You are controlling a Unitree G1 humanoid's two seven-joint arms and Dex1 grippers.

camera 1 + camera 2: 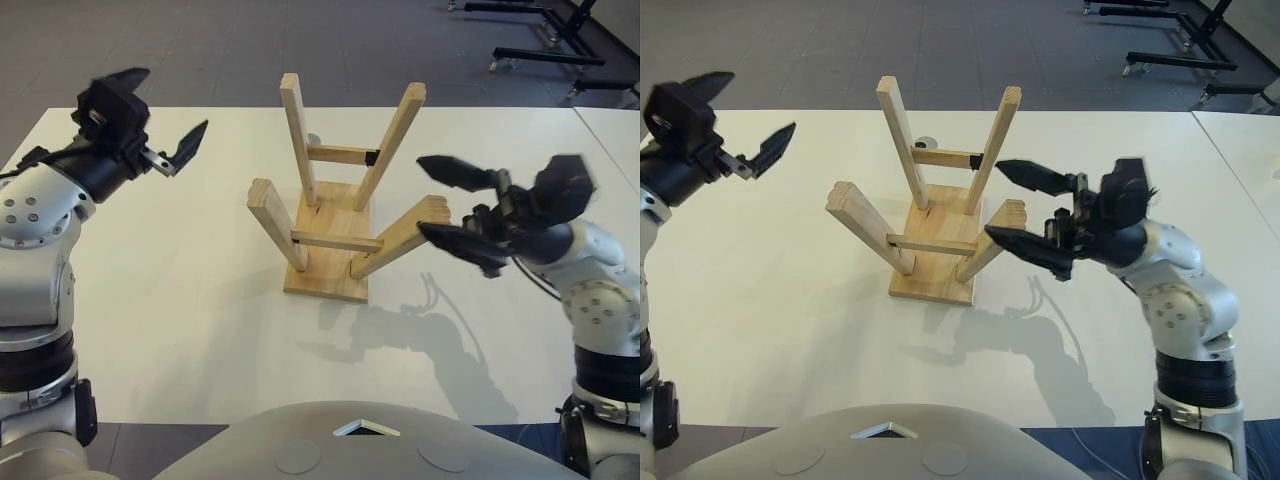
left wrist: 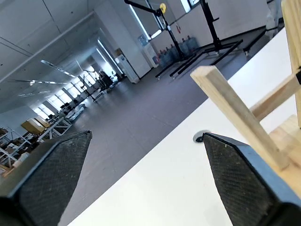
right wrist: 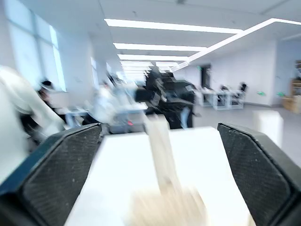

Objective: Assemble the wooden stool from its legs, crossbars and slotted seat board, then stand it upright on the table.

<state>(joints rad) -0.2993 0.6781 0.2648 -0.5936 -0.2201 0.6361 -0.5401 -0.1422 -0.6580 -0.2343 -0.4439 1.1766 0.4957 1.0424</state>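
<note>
Stool upside down on table, seat flat; left gripper and right gripper both spread, holding nothing.

Assembled wooden stool, upside down on table, legs up

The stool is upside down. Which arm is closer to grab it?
Probably the right: the right gripper is open right beside a stool leg, while the left gripper hangs open well away from it.
</note>
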